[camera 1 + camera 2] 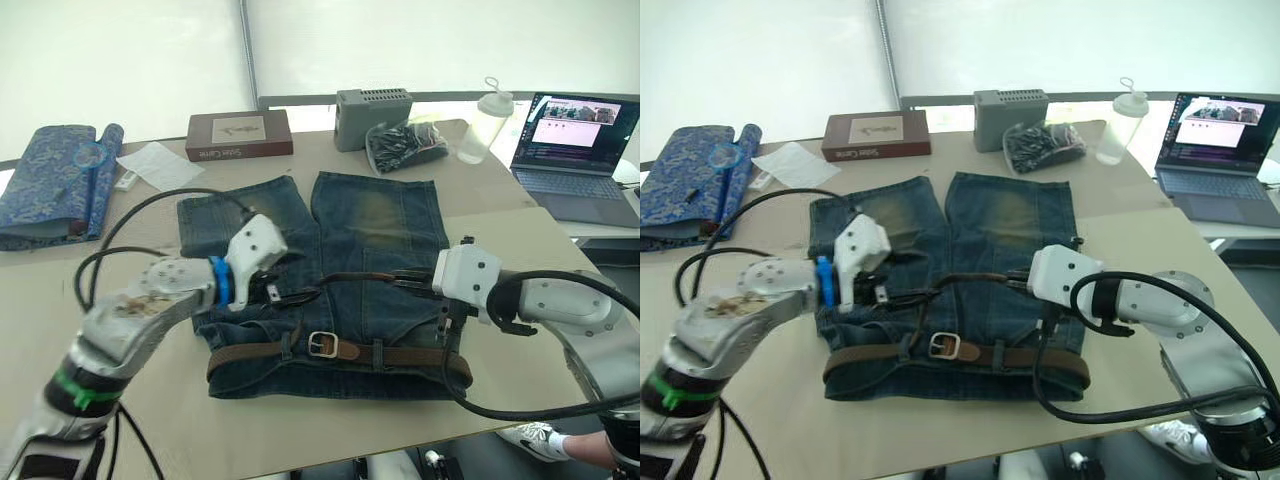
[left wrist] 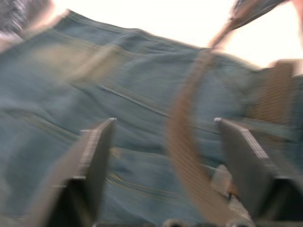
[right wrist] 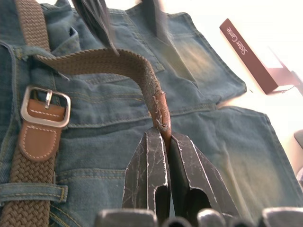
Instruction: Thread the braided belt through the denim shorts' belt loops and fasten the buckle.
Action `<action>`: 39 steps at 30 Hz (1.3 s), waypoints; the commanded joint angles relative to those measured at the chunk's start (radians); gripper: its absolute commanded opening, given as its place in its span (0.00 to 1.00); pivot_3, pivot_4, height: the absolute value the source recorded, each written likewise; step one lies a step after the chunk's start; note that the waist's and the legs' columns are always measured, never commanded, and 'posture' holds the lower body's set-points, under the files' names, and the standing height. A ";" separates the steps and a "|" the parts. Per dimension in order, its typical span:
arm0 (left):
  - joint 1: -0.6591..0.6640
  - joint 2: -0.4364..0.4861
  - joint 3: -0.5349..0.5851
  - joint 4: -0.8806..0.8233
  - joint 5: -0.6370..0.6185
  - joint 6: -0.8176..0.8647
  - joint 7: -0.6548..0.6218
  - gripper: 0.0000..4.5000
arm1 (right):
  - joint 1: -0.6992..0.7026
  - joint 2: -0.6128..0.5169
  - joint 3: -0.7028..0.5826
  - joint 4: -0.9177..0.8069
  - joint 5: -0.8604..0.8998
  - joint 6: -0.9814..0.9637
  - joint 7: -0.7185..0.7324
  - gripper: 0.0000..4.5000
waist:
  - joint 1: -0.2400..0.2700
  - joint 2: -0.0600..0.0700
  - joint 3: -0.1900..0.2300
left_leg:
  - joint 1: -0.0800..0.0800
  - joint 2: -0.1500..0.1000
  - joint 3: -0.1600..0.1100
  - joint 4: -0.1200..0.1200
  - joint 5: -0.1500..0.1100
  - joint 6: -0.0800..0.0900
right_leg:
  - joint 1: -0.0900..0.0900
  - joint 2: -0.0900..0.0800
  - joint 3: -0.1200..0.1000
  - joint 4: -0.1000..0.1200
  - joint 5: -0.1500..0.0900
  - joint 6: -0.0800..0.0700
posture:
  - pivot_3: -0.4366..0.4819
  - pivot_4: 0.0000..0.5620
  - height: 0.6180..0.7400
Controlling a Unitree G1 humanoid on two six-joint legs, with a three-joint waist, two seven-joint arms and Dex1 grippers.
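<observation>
Shorts: we list the faded blue denim shorts (image 1: 330,290) lying flat on the tan table (image 1: 520,260), waistband toward us, so the loops face the arms.
Belt: the dark brown braided belt (image 1: 400,355) runs along the waistband under several short blue denim belt loops (image 1: 378,352); its free tail arches up over the shorts.
Buckle: the small silver rectangular buckle (image 3: 45,107) rests near the middle of the waistband, prong on its tan leather tab, not yet fastened, as we judge.
Right gripper (image 3: 163,142): fingers pinched together on the belt's leather tip, lifting the tail clear of the denim, presumably to steer it to the buckle.
Left gripper (image 2: 163,142): fingers spread apart with the belt strap passing between them untouched, just above the denim; we judge it placed to catch and guide the strap.
</observation>
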 commanded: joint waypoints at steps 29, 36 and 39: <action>-0.002 -0.033 0.059 0.014 0.166 -0.116 -0.241 0.06 | -0.128 0.019 0.085 0.006 0.011 0.031 0.017 0.00 | 0.001 0.000 0.000 | -0.009 -0.001 0.002 0.015 -0.001 0.003 | -0.006 0.001 0.001 0.005 0.006 0.004 | 0.48 0.27 1.00; 0.033 -0.019 0.082 0.023 0.173 -0.141 -0.273 0.00 | -0.115 0.052 0.054 -0.008 0.153 0.148 0.027 0.24 | 0.000 0.000 0.000 | -0.009 0.000 0.002 0.016 -0.001 0.003 | -0.006 0.001 0.002 0.005 0.007 0.003 | 0.48 0.27 1.00; 0.093 0.024 0.132 0.026 0.160 -0.133 -0.289 0.00 | -0.081 0.049 0.043 -0.008 0.182 0.180 0.016 0.46 | -0.001 0.000 0.000 | -0.009 0.001 0.002 0.015 -0.001 0.004 | -0.006 0.001 0.002 0.005 0.007 0.003 | 0.48 0.27 1.00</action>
